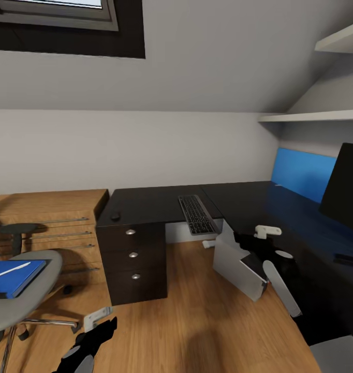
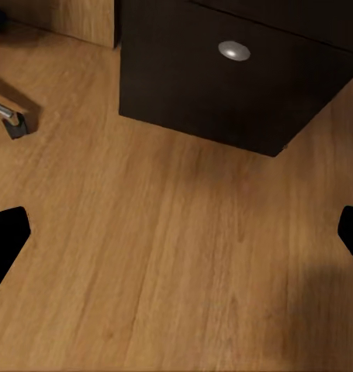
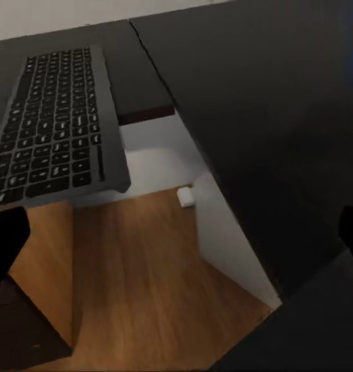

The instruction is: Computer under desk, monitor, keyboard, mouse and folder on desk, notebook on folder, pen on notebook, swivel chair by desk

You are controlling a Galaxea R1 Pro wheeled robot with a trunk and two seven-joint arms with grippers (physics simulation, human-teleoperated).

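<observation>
the black l-shaped tabletop (image 1: pixel 156 203) fills the middle and the 3 o'clock side of the head view, its three drawers with round silver knobs (image 1: pixel 131 232) at the centre. a light wooden cabinet (image 1: pixel 47 207) stands beside it toward 9 o'clock. the wooden floor (image 1: pixel 197 321) spreads across 6 o'clock. the monitor (image 1: pixel 346 189) stands on the tabletop at 3 o'clock, in front of a blue wall panel (image 1: pixel 300 173). the swivel chair (image 1: pixel 26 290), grey with black armrests, sits at 8 o'clock, well apart from the drawers. the computer (image 1: pixel 238 267), a pale tilted box, rests on the floor under the tabletop edge near 4 o'clock. the keyboard (image 1: pixel 197 214) lies on the tabletop just below centre, its near end overhanging the edge; in the right wrist view the keyboard (image 3: pixel 56 124) juts out over the floor. the blue folder (image 1: pixel 13 277) lies on the chair seat with the white pen (image 1: pixel 10 271) on top of it. the mouse (image 1: pixel 115 216) sits on the tabletop's corner above the drawers, toward 9 o'clock of the keyboard and apart from it.

the left gripper (image 2: pixel 176 240) hangs over bare floor near the lowest drawer, its fingers (image 2: pixel 4 236) spread wide and grasping nothing. the right gripper (image 3: pixel 176 236) hovers by the tabletop edge, near the keyboard's near end and the computer, fingers (image 3: pixel 5 236) likewise released.
</observation>
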